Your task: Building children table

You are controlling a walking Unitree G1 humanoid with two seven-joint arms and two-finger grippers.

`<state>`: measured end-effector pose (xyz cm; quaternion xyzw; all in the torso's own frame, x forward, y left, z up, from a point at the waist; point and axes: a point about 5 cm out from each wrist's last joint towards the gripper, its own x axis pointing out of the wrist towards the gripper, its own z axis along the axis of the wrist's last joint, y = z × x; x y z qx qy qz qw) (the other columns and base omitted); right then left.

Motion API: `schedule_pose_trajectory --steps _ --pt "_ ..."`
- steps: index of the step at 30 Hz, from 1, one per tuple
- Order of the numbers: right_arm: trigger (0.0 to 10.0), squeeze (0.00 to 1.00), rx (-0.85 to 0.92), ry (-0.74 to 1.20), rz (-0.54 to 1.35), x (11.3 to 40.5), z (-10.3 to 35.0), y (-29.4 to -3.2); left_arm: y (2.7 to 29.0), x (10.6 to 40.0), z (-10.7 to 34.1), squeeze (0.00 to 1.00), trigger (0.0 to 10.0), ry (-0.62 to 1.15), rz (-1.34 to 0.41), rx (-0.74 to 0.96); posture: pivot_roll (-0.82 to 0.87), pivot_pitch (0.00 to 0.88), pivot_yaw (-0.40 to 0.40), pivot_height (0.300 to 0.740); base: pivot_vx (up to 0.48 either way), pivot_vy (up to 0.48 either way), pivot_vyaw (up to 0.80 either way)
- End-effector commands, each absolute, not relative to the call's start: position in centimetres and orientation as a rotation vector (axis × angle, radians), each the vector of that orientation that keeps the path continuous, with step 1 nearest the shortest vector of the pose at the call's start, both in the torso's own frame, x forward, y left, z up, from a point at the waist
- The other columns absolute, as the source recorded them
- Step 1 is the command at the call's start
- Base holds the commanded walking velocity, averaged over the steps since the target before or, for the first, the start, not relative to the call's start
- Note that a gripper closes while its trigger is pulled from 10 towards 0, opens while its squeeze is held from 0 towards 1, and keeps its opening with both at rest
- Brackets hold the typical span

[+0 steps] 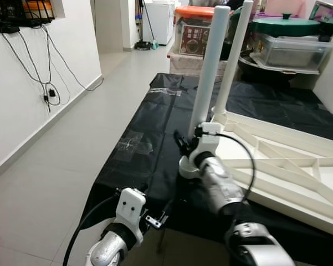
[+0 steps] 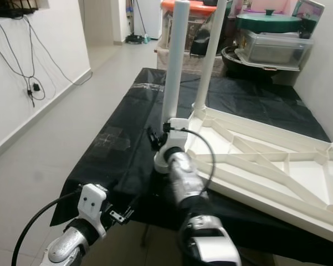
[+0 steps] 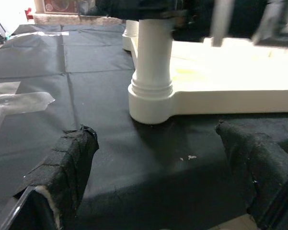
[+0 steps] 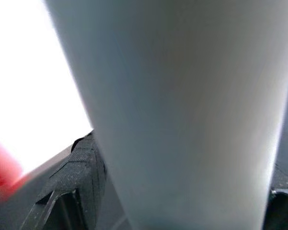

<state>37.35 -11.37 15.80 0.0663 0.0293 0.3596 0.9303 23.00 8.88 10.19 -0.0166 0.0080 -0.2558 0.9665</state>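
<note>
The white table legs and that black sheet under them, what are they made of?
The near leg and the far leg look like moulded plastic: smooth, matt white tubes, uniform in colour. The upturned tabletop shows moulded ribs, so probably the same. The black sheet seems thin plastic film: it creases, shines faintly and carries clear tape.

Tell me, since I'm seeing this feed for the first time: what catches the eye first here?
Two tall white table legs stand upright from two corners of an upside-down white tabletop, which lies on a black sheet over the work surface. The right claw is closed around the nearer leg just above its socket. The left claw hangs open at the sheet's front edge, facing that leg's corner.
</note>
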Motion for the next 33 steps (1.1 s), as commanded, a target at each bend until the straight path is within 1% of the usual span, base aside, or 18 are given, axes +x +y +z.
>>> schedule_pose_trajectory --steps 1,6,9,10,11,12,13,14,18,20,21,22,24,25,26,29,30,33 --pt "10.0 0.00 0.124 0.104 1.017 36.6 16.1 -9.3 8.9 23.0 9.9 0.00 10.0 0.032 -0.521 -0.034 0.11 0.000 -0.056 0.740 0.000 0.000 0.00" --pt "10.0 0.00 0.076 0.131 1.178 36.5 16.8 -9.2 8.9 23.0 9.9 0.00 10.0 0.032 -0.521 -0.034 0.12 0.000 -0.057 0.740 0.000 0.000 0.00" --pt "10.0 0.00 -0.014 0.182 1.340 36.6 17.4 -7.6 8.8 23.0 9.9 0.00 10.0 0.029 -0.513 -0.029 0.14 0.000 -0.077 0.740 0.000 0.000 0.00" --pt "4.9 0.00 -0.031 0.188 1.370 36.5 17.4 -7.1 8.8 23.0 9.9 0.00 10.0 0.029 -0.511 -0.028 0.14 0.000 -0.080 0.740 0.000 0.000 0.00" --pt "1.8 0.00 -0.032 0.192 1.387 36.4 17.4 -6.8 8.8 22.9 9.9 0.00 10.0 0.028 -0.510 -0.027 0.14 0.000 -0.080 0.740 0.000 0.000 0.00" --pt "1.8 0.00 -0.032 0.192 1.387 36.4 17.4 -6.8 8.8 22.9 9.9 0.00 10.0 0.028 -0.510 -0.027 0.14 0.000 -0.080 0.740 0.000 0.000 0.00" --pt "0.0 0.00 -0.058 0.193 1.394 36.3 17.3 -6.3 8.8 22.9 9.9 0.00 10.0 0.028 -0.509 -0.027 0.15 0.000 -0.080 0.740 0.000 0.000 0.00" --pt "0.0 0.00 -0.077 0.193 1.398 36.3 17.2 -6.1 8.8 22.9 9.9 0.00 10.0 0.027 -0.508 -0.027 0.15 0.000 -0.080 0.740 0.000 0.000 0.00" --pt "0.0 0.00 -0.124 0.159 1.213 36.9 16.6 -5.9 8.8 22.9 10.0 0.00 10.0 0.028 -0.506 -0.029 0.14 0.000 -0.076 0.740 0.000 0.000 0.00" --pt "0.0 0.00 -0.116 0.154 0.908 38.1 16.1 -7.0 8.8 22.8 10.0 0.00 10.0 0.028 -0.508 -0.031 0.14 0.000 -0.074 0.740 0.000 0.000 0.00" --pt "0.0 0.00 -0.116 0.154 0.908 38.1 16.1 -7.0 8.8 22.8 10.0 0.00 10.0 0.028 -0.508 -0.031 0.14 0.000 -0.074 0.740 0.000 0.000 0.00" --pt "0.0 0.00 -0.121 0.155 0.825 38.4 16.0 -7.4 8.8 22.9 10.0 0.00 10.0 0.028 -0.508 -0.032 0.14 0.000 -0.074 0.740 0.000 0.000 0.00" --pt "0.0 0.00 -0.116 0.173 0.517 39.5 15.8 -9.5 8.9 22.8 10.0 0.00 10.0 0.028 -0.509 -0.033 0.13 0.000 -0.064 0.740 0.000 0.000 0.00" --pt "0.0 0.00 -0.088 0.173 0.289 40.0 15.8 -11.4 8.9 22.9 10.0 0.00 10.0 0.029 -0.512 -0.033 0.12 0.000 -0.057 0.740 0.000 0.000 0.00" --pt "0.0 0.00 -0.088 0.173 0.289 40.0 15.8 -11.4 8.9 22.9 10.0 0.00 10.0 0.029 -0.512 -0.033 0.12 0.000 -0.057 0.740 0.000 0.000 0.00" --pt "0.0 0.00 0.017 0.157 -0.215 39.5 15.3 -15.7 8.9 22.9 10.0 0.00 10.0 0.030 -0.519 -0.034 0.12 0.000 -0.057 0.740 0.000 0.000 0.00" --pt "0.0 0.00 0.017 0.157 -0.215 39.5 15.3 -15.7 8.9 22.9 10.0 0.00 10.0 0.030 -0.519 -0.034 0.12 0.000 -0.057 0.740 0.000 0.000 0.00" --pt "0.0 0.00 0.115 0.164 -0.396 38.0 14.4 -15.5 8.9 22.9 10.0 0.00 10.0 0.030 -0.518 -0.031 0.13 0.000 -0.057 0.740 0.000 0.000 0.00"
